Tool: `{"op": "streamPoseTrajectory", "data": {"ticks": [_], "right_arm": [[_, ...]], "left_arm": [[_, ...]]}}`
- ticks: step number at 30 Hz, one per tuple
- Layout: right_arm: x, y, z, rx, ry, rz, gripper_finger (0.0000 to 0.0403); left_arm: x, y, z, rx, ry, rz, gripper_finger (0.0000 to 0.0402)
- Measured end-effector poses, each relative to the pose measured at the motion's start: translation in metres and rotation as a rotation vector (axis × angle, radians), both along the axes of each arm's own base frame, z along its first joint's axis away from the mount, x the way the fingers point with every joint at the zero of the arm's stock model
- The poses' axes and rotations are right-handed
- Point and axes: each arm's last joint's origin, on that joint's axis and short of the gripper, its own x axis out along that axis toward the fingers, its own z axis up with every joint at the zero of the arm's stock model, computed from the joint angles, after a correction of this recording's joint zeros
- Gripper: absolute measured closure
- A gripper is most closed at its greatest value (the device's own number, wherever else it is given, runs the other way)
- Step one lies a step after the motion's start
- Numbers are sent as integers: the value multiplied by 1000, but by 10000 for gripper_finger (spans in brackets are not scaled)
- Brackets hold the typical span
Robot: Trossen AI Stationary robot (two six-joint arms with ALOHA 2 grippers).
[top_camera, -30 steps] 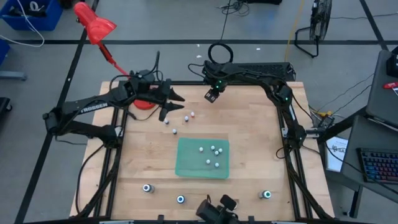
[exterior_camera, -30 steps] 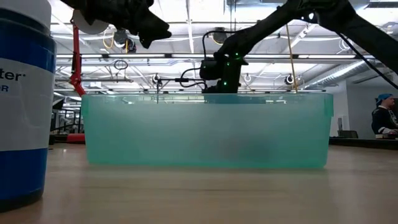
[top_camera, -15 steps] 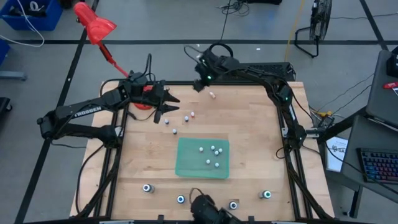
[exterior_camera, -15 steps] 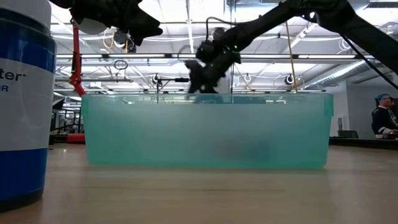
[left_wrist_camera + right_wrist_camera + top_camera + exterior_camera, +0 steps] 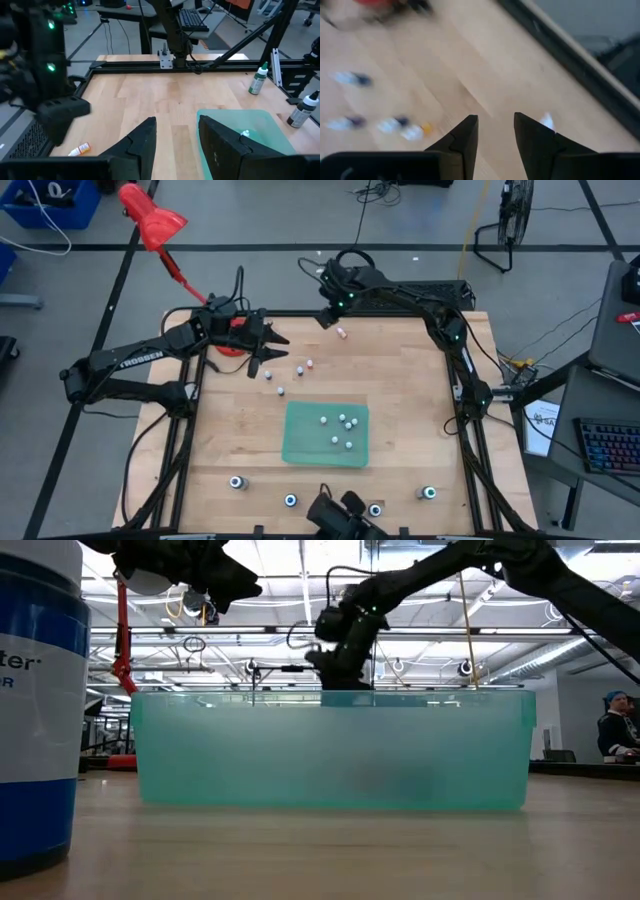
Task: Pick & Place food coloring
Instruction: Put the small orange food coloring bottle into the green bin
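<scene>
Several tiny whitish bottles point(image 5: 298, 370) lie on the wooden table beside my left gripper point(image 5: 270, 352), which hovers open near the far-left corner. Several more point(image 5: 341, 420) sit inside the green tray point(image 5: 300, 445). One small bottle point(image 5: 341, 333) lies alone near the far edge; in the left wrist view it shows an orange body point(image 5: 80, 149). My right gripper point(image 5: 326, 318) is open, just above and beyond that bottle. Larger dark round bottles with teal tops point(image 5: 237, 482) point(image 5: 428, 493) stand along the near edge.
A red object point(image 5: 232, 345) lies under the left arm by the far-left corner. A black camera mount point(image 5: 335, 515) sits at the near edge. In the low view the tray wall point(image 5: 330, 750) fills the middle, with a blue-and-white jar point(image 5: 35, 700) close by.
My right gripper drew back from over the table toward the far edge and turned. The small bottle that was at its fingers now lies alone on the table where the gripper had been. My left gripper shifted slightly toward the left edge.
</scene>
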Motion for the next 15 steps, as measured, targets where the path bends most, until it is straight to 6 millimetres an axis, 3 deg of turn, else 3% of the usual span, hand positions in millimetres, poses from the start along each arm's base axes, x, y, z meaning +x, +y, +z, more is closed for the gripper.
{"op": "streamPoseTrajectory", "data": {"ticks": [7,13,15], "right_arm": [[-12,-2,-23,64,158,112,296],[-32,-14,-19,61,209,183,385],[-41,-20,-12,25,226,167,394]], "left_arm": [[0,0,0,-13,1,2,252],[0,0,0,-12,2,9,252],[0,1,0,-9,5,22,252]]}}
